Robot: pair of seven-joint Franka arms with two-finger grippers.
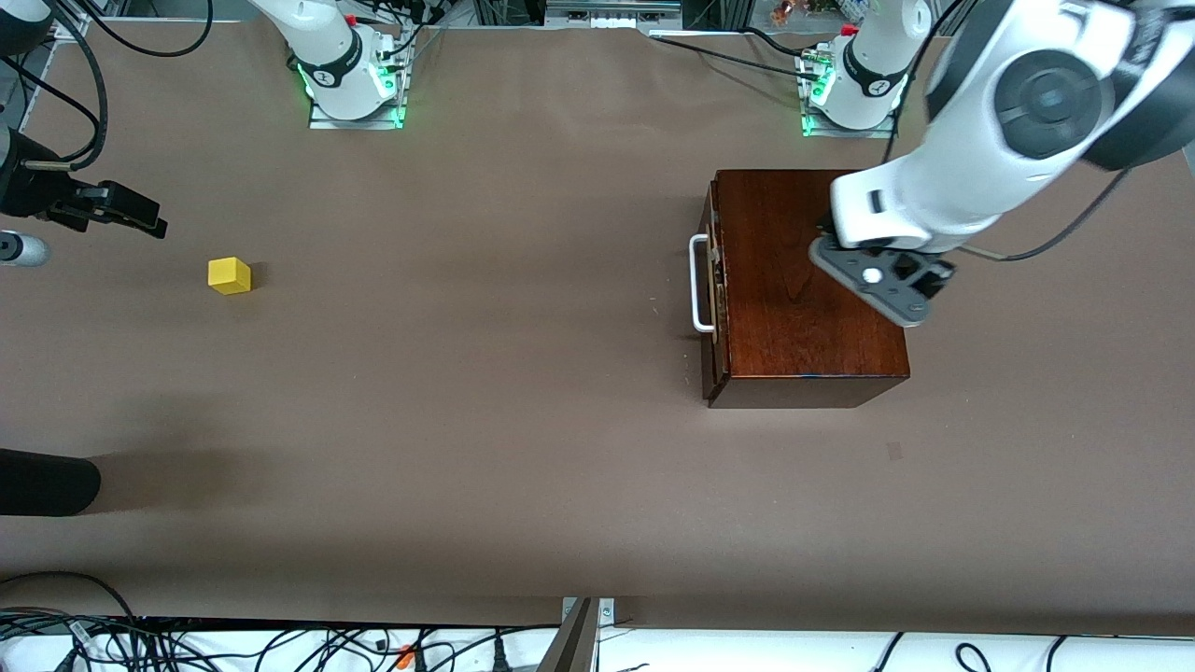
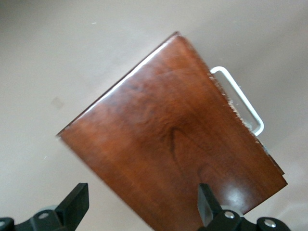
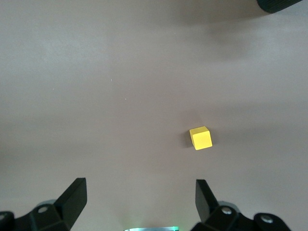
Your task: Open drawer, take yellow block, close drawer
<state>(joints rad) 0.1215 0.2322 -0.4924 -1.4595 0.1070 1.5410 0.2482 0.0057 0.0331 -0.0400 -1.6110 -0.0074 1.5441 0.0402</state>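
Wooden box sits toward my left arm's end, drawer shut, white handle out. Yellow block lies on bare table toward my right arm's end. Left gripper over box, fingers spread, empty. Right gripper over table near block, fingers spread, empty.

My left gripper hangs raised, jaws apart; my right gripper hangs raised at the table's edge, jaws apart.

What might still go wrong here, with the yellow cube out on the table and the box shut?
The drawer looks nearly shut, perhaps not flush; a slight gap may remain. The left tool hangs open over the box top and might bump it when moving. The yellow block lies loose near the right tool, which could knock it.
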